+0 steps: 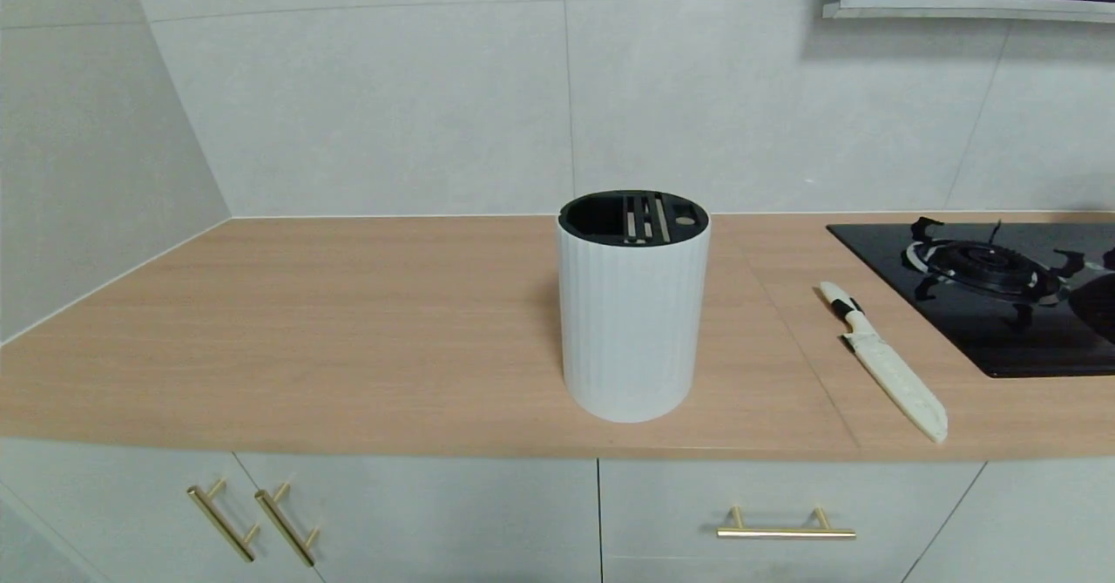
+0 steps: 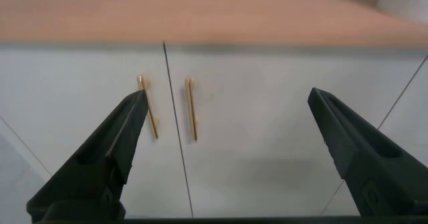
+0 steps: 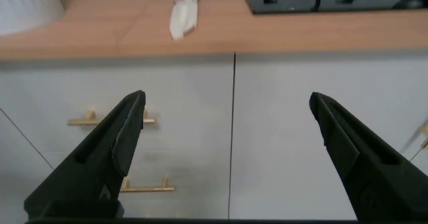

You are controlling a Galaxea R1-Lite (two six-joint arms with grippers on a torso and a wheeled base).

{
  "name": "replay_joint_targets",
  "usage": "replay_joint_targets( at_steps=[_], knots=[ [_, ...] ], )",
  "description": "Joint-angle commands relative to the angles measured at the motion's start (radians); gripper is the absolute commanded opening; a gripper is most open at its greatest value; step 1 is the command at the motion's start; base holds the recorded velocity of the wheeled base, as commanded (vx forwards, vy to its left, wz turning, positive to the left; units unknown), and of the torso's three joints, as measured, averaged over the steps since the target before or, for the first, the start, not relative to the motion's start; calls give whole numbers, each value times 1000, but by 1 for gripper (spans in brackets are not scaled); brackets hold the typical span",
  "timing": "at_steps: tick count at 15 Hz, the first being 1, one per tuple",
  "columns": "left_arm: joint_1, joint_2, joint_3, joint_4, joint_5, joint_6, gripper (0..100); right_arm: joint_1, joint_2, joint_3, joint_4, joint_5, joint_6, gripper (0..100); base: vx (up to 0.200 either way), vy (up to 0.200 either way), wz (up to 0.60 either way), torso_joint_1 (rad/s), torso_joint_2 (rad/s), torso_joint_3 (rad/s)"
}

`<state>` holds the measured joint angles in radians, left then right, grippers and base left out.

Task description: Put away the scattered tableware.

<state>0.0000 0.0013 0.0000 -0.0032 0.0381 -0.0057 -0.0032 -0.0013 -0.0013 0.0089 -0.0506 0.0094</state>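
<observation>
A white ribbed knife holder point(image 1: 632, 315) with a black slotted top stands near the middle of the wooden counter point(image 1: 348, 330). To its right lies a white knife point(image 1: 884, 361), blade pointing toward the counter's front edge; the same knife point(image 3: 184, 14) shows in the right wrist view beside the holder point(image 3: 27, 7). My left gripper point(image 2: 227, 100) is open, held low in front of the cabinet doors. My right gripper point(image 3: 227, 103) is also open, below the counter edge and facing the cabinet fronts, with nothing between its fingers.
A black gas hob point(image 1: 993, 282) with a burner sits at the counter's right end, close to the knife. White cabinet doors with gold handles point(image 1: 784, 531) run under the counter. Tiled walls close off the back and left.
</observation>
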Motion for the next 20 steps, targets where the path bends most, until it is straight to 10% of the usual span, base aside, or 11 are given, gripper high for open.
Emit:
replay_joint_targets(
  at_steps=[1, 20],
  knots=[
    [0, 0, 0, 0, 0, 0, 100, 0, 1, 0, 0, 0, 0, 100, 0, 0, 0, 217, -515, -281],
    [0, 0, 0, 0, 0, 0, 100, 0, 1, 0, 0, 0, 0, 100, 0, 0, 0, 229, -489, -263]
  ],
)
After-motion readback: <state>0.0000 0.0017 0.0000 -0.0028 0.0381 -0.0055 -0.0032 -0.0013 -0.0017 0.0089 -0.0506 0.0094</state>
